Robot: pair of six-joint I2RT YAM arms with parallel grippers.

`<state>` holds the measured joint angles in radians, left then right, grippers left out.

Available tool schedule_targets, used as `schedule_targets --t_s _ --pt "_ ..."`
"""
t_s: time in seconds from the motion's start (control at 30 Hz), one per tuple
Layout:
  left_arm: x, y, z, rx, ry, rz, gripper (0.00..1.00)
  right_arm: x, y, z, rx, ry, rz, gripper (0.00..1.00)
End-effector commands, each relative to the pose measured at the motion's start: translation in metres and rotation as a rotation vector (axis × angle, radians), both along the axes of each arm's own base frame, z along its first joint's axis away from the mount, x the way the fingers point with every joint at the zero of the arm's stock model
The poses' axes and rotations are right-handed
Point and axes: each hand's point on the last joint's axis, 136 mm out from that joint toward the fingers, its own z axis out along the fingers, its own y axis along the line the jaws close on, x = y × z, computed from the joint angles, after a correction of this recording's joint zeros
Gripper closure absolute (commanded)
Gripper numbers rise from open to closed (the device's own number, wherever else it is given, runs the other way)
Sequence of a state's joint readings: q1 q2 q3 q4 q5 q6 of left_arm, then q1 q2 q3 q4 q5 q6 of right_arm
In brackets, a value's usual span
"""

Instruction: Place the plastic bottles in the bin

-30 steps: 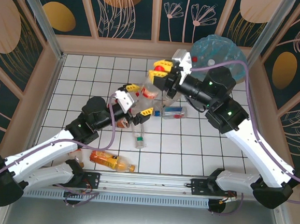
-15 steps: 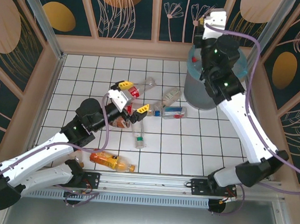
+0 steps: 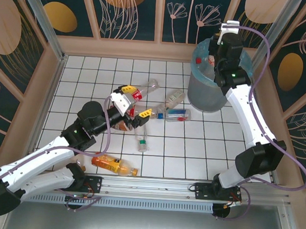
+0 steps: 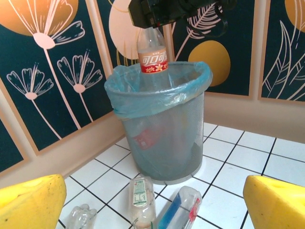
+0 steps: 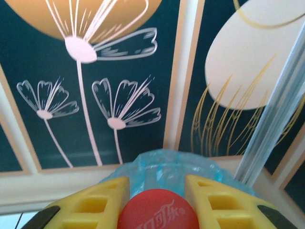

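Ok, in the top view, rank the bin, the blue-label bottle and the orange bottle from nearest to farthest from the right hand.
1. Bin, directly under the right hand.
2. Blue-label bottle, lying on the tiles just in front of the bin.
3. Orange bottle, by the near edge, beside the left arm.

White tiled tabletop [image 3: 92, 78] with a dark grid, seen from above. A grey bin [image 3: 204, 100], lined with a light-blue bag, stands upright in the far right corner. Lying on their sides around the middle are a red-marked clear bottle [image 3: 146, 88], a short clear bottle [image 3: 174, 99] and a blue-labelled bottle [image 3: 175, 114], both near the bin's foot, a slim clear bottle [image 3: 142, 140], and a brownish bottle [image 3: 123, 126], partly hidden. An orange bottle [image 3: 114, 165] lies close to the near edge, left of centre.
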<state>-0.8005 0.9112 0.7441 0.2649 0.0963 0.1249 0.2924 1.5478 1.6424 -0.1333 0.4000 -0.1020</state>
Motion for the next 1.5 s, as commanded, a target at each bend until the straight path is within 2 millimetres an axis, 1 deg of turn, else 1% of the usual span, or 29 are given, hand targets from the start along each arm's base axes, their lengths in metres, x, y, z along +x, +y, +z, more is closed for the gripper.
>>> schedule_targets --t_s 0.0,0.03,0.13,0.2,0.27,0.6,0.73,0.77,0.8,0.87,0.97,1.03,1.07,1.1,1.13,1.17,1.2,1.27,1.3,1.37,1.4,1.47 --pt "0.000 -0.004 -0.005 0.003 0.030 -0.012 0.05 0.001 -0.003 -0.015 0.106 0.034 0.039 0.83" --pt "0.000 -0.004 -0.007 0.004 0.036 -0.014 0.05 0.003 -0.006 -0.022 0.108 0.055 0.035 0.79" --pt "0.000 -0.005 -0.008 0.003 0.037 -0.016 0.05 0.007 -0.011 -0.040 0.105 0.102 0.020 0.57" --pt "0.001 -0.005 -0.008 0.006 0.036 -0.011 0.05 0.008 -0.012 -0.049 0.114 0.126 0.027 0.49" --pt "0.002 -0.004 -0.009 0.010 0.033 -0.005 0.05 0.008 -0.011 -0.055 0.122 0.136 0.031 0.43" --pt "0.007 -0.003 -0.010 0.022 0.041 0.020 0.05 0.011 -0.006 -0.063 0.141 0.160 0.071 0.42" --pt "0.015 0.007 -0.012 0.010 0.081 0.097 0.06 0.007 -0.005 -0.070 0.146 0.177 0.077 0.42" --pt "0.019 0.010 -0.013 0.008 0.098 0.124 0.06 0.006 -0.005 -0.069 0.152 0.175 0.081 0.42" --pt "0.023 0.014 -0.014 0.008 0.123 0.158 0.07 0.003 -0.003 -0.066 0.162 0.171 0.092 0.42" --pt "0.030 0.022 -0.016 0.009 0.177 0.228 0.08 -0.004 0.001 -0.053 0.193 0.150 0.120 0.42" --pt "0.043 0.041 -0.020 0.012 0.278 0.371 0.09 -0.025 0.011 -0.016 0.237 0.061 0.182 0.43" --pt "0.048 0.054 -0.024 0.030 0.345 0.464 0.10 -0.047 0.022 0.010 0.212 -0.025 0.207 0.43" --pt "0.049 0.060 -0.035 0.045 0.384 0.503 0.10 -0.059 0.029 0.020 0.196 -0.062 0.227 0.43" --pt "0.050 0.066 -0.031 0.042 0.409 0.541 0.10 -0.072 0.039 0.028 0.181 -0.100 0.268 0.43" --pt "0.050 0.073 -0.036 0.052 0.445 0.582 0.11 -0.088 0.053 0.036 0.170 -0.140 0.327 0.43" --pt "0.050 0.079 -0.041 0.058 0.480 0.614 0.11 -0.103 0.067 0.040 0.156 -0.170 0.393 0.42" --pt "0.049 0.084 -0.046 0.062 0.525 0.642 0.11 -0.120 0.087 0.039 0.141 -0.197 0.496 0.41" --pt "0.047 0.094 -0.054 0.021 0.621 0.675 0.10 -0.152 0.119 0.029 0.153 -0.235 0.685 0.40" --pt "0.046 0.099 -0.057 -0.005 0.671 0.684 0.10 -0.168 0.138 0.020 0.168 -0.245 0.793 0.39" --pt "0.042 0.108 -0.062 -0.069 0.748 0.700 0.10 -0.193 0.169 -0.002 0.166 -0.222 0.962 0.39" --pt "0.041 0.115 -0.066 -0.096 0.785 0.711 0.11 -0.201 0.184 -0.016 0.157 -0.194 1.009 0.39" --pt "0.039 0.134 -0.076 -0.132 0.858 0.764 0.14 -0.206 0.208 -0.044 0.128 -0.123 1.045 0.39"
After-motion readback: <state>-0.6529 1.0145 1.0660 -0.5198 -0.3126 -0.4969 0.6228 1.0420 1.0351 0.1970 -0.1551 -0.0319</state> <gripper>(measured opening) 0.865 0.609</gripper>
